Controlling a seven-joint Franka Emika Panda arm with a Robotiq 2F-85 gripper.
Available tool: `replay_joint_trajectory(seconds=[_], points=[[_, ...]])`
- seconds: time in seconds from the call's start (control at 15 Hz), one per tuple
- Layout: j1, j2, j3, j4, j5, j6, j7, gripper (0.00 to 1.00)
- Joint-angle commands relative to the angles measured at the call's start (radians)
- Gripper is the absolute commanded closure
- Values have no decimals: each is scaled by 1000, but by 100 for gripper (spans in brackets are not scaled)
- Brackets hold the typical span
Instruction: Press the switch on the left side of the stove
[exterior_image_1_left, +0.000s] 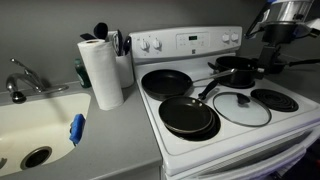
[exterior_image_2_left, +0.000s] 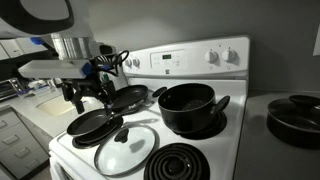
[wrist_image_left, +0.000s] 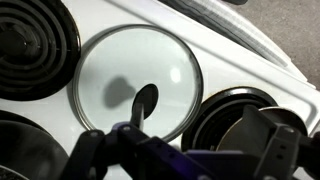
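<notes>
Stove (exterior_image_1_left: 232, 134) sits beside the counter (exterior_image_1_left: 115, 135) and sink (exterior_image_1_left: 30, 125) in an exterior view. It holds pans, a pot (exterior_image_2_left: 190, 108) and a glass lid (wrist_image_left: 138, 75). Gripper (exterior_image_2_left: 88, 93) hovers above the pans, jaws spread open and empty, well apart from the back-panel knobs (exterior_image_1_left: 150, 44).

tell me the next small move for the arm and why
Probably move the gripper back and toward the left-hand knobs on the stove's back panel, staying high: it hovers over the glass lid, short of the panel, with frying pans in between.
</notes>
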Motion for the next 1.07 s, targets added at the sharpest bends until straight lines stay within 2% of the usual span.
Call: replay_joint_trajectory(seconds=[0.0,0.33,1.0], points=[[-18,34,22,30,5,-8,-12,0],[-16,114,21,98,5,-1,-38,0],[-18,412,60,403,-49,-16,-159,0]])
